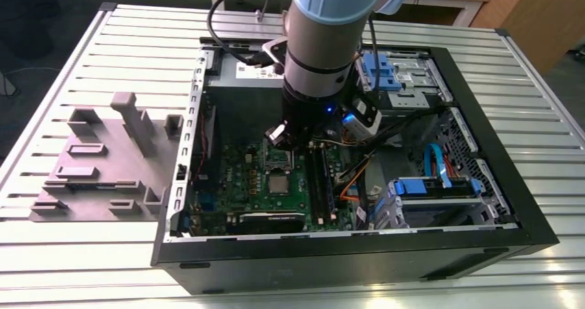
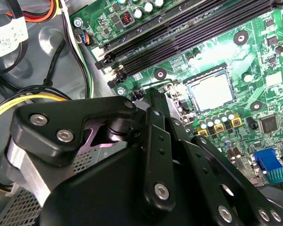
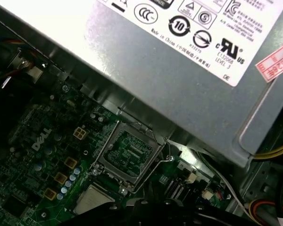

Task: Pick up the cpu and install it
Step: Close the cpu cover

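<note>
The cpu (image 1: 277, 183) is a pale silvery square lying flat in its socket on the green motherboard (image 1: 240, 186), inside the open computer case. It appears in both wrist views as cpu (image 2: 211, 91) and cpu (image 3: 91, 199). The hinged metal socket frame (image 3: 127, 157) stands raised beside it. My gripper (image 1: 279, 140) hangs low over the board, just behind the socket and close to the raised frame (image 1: 277, 159). In the second wrist view its black linkage (image 2: 153, 141) fills the foreground and ends next to the cpu. I see nothing in its hold.
The case (image 1: 494, 151) lies open on a slatted metal table (image 1: 137, 42). A grey plastic tray (image 1: 101, 165) with raised blocks is at the exterior view's left. The power supply (image 3: 179, 61) looms beside the socket. Memory slots (image 2: 179, 33), cables (image 1: 366, 165) and blue drive brackets (image 1: 439, 186) crowd the case.
</note>
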